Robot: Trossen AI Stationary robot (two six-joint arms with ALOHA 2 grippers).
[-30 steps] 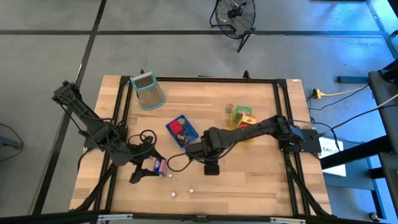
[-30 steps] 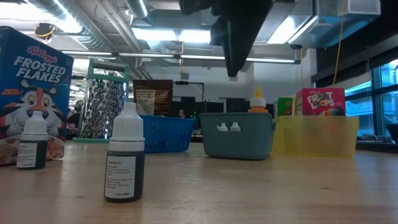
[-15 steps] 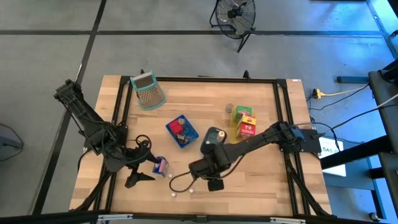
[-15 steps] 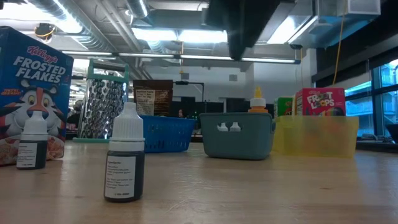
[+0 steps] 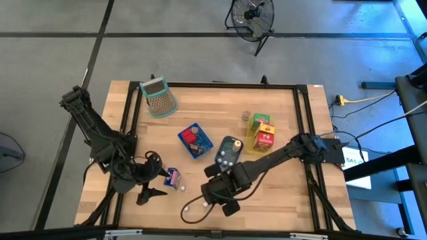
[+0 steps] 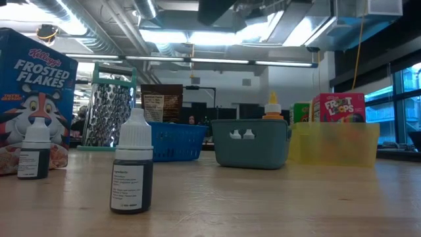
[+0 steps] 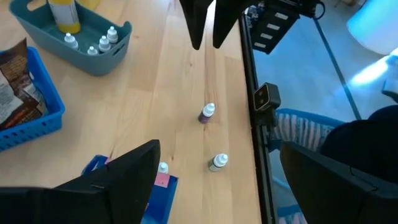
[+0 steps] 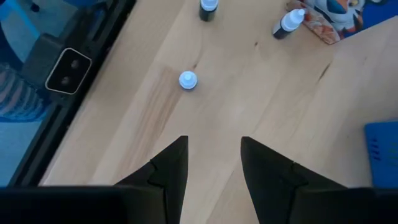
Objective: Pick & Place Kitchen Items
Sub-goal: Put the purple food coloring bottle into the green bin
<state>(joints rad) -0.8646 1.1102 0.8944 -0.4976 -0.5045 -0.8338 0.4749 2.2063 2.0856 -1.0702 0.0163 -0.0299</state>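
Observation:
Small dropper bottles stand upright on the wooden table: one with a white cap (image 8: 188, 79) lies ahead of my right gripper (image 8: 213, 140), two more (image 7: 207, 113) (image 7: 217, 162) ahead of my left gripper (image 7: 217, 149). Another bottle (image 6: 131, 164) stands close in the low view. A Frosted Flakes box (image 5: 172, 177) lies by the left gripper (image 5: 159, 183). Both grippers hang open above the table with nothing between their fingers. The right gripper (image 5: 215, 199) is near the front edge, at the middle.
A blue basket (image 5: 195, 140) with packets, a teal tray (image 5: 228, 152) with bottles and a yellow tray (image 5: 261, 130) with boxes stand mid-table. A grater (image 5: 158, 97) lies at the far left. Bare wood lies at the near right.
My right gripper has swung from over the teal tray toward the table's near edge and left, rolling as it went; the tray now mostly shows. In the low view its fingers have left the picture's top. My left gripper has drifted slightly toward the near edge. Neither has opened or shut.

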